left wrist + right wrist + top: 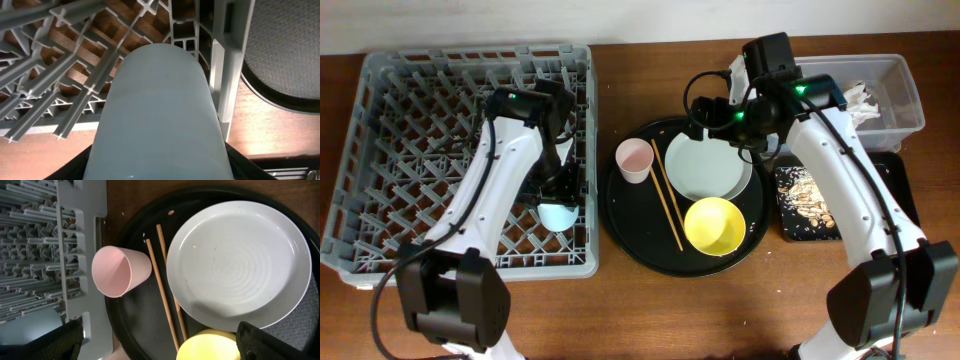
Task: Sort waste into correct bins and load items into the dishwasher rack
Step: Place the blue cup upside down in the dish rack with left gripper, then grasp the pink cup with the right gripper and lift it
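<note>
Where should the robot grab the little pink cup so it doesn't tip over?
Probably by its rim, from straight above: one finger inside the pink cup, one outside. It stands upright on the round black tray, mouth open upward. The chopsticks lie close on one side and the rack wall on the other, so coming in sideways looks cramped.

Robotics lab staged as a dish-clearing station: a left arm (495, 170) and a right arm (850, 180), both white and black with trailing cables, stand at a brown wooden table (650, 320) against a plain pale wall (640, 15). The kitchen props are a grey dishwasher rack (550, 262), a clear plastic tub (910, 100) and a round black tray (625, 225) carrying a plate (705, 165), a pink cup (634, 160) and a yellow bowl (714, 225).
</note>
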Motion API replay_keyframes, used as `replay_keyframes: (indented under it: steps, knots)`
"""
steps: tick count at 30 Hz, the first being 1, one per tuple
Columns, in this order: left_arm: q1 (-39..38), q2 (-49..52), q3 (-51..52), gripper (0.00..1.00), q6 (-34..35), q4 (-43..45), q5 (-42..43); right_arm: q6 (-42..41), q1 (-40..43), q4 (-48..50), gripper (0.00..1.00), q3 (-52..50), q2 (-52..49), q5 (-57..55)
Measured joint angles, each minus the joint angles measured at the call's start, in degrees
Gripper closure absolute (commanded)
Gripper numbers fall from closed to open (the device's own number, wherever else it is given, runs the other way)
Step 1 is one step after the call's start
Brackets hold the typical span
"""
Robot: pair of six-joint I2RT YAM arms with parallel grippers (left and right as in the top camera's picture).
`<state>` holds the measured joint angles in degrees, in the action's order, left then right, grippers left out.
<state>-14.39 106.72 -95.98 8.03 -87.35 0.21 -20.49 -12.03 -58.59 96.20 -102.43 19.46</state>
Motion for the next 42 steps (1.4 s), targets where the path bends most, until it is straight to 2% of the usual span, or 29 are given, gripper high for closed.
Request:
replay_keyframes:
  steps: [6,7,8,14,19,22,25,30,32,36,40,42]
  knots:
    - [0.0,2.9,0.0,0.44,0.0,3.8,0.0,0.0,0.0,-0.9,0.01,0.0,0.0,0.0]
    - [0.0,3.4,0.0,0.33,0.0,4.0,0.0,0.0,0.0,-1.0,0.01,0.0,0.0,0.0]
    - [0.0,4.0,0.0,0.3,0.0,4.1,0.0,0.0,0.0,-1.0,0.01,0.0,0.0,0.0]
    - [0.0,6.2,0.0,0.17,0.6,4.0,0.0,0.2,-1.6,-0.8,0.07,0.0,0.0,-0.7]
    - [0.0,6.3,-6.7,0.16,0.6,-0.3,0.2,-0.3,-5.4,2.8,0.14,0.0,-2.6,-1.5]
    - [0.1,6.3,-17.0,0.16,0.8,-0.2,0.2,-1.6,-8.1,6.9,0.3,0.0,-6.7,-1.6]
    - [1.4,6.3,-23.3,0.17,2.4,4.9,1.8,-3.0,-10.2,11.1,0.46,0.0,-10.6,-1.7]
    - [8.0,6.3,-24.5,0.21,3.4,11.6,9.0,-5.3,-11.7,13.2,0.68,0.0,-15.2,-1.8]
    - [9.7,6.3,-24.5,0.21,3.6,11.7,10.2,-5.7,-11.8,13.3,0.71,0.0,-16.8,-2.1]
    - [11.3,6.3,-24.5,0.21,3.6,11.8,11.6,-6.3,-11.8,13.3,0.96,0.0,-18.4,-2.7]
    - [11.3,6.3,-24.5,0.2,3.6,11.7,13.0,-6.5,-11.8,13.2,0.96,0.0,-18.6,-3.1]
    - [11.3,6.3,-24.5,0.13,3.6,11.8,14.5,-6.2,-11.5,13.2,0.96,0.0,-18.6,-1.4]
